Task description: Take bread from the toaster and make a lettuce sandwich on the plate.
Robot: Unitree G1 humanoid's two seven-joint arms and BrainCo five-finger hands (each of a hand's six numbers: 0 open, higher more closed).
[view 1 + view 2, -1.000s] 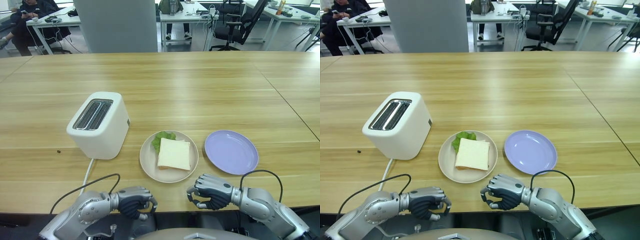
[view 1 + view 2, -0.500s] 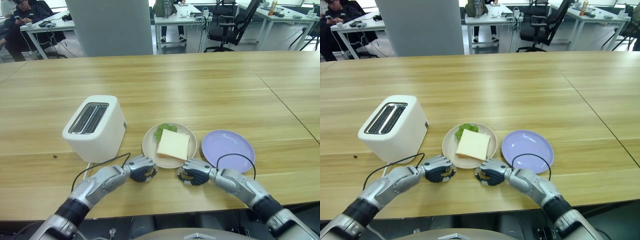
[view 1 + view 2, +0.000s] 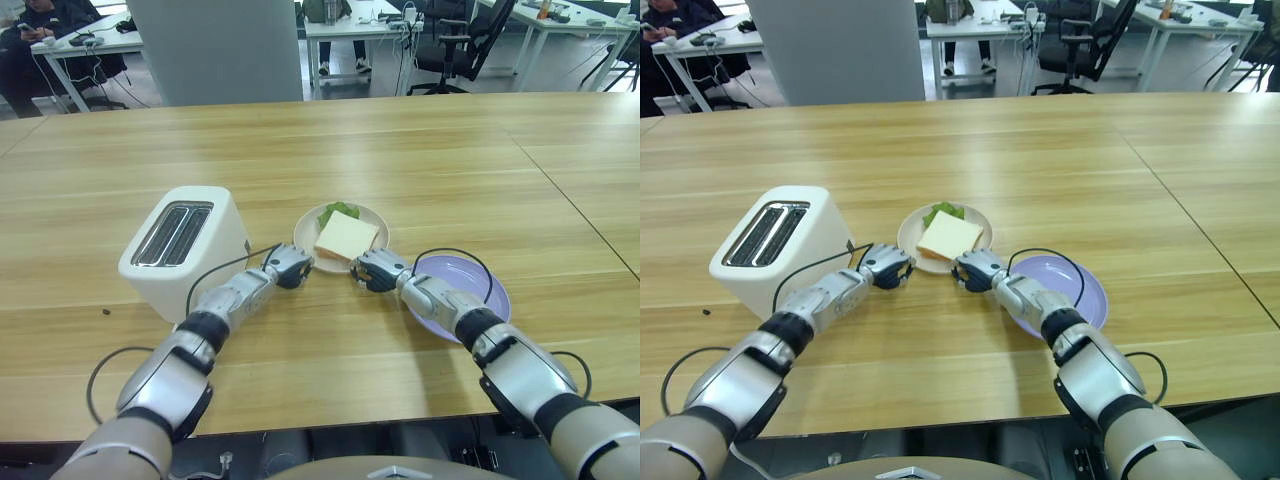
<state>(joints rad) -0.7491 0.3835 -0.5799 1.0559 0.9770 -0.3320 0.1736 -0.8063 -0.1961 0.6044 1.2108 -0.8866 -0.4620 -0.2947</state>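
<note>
my arms [image 3: 170, 375] are silver-grey shells with black joint bands, dark metallic left hand [image 3: 288, 268] and right hand [image 3: 372, 270], black cable [image 3: 450, 250] looping off each wrist

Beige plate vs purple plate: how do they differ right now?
The beige plate carries a bread slice over lettuce; the purple plate holds no food. The beige plate has the left hand and right hand by its near rim; the purple plate is partly covered by the right arm. Both are round and flat on the table.
</note>
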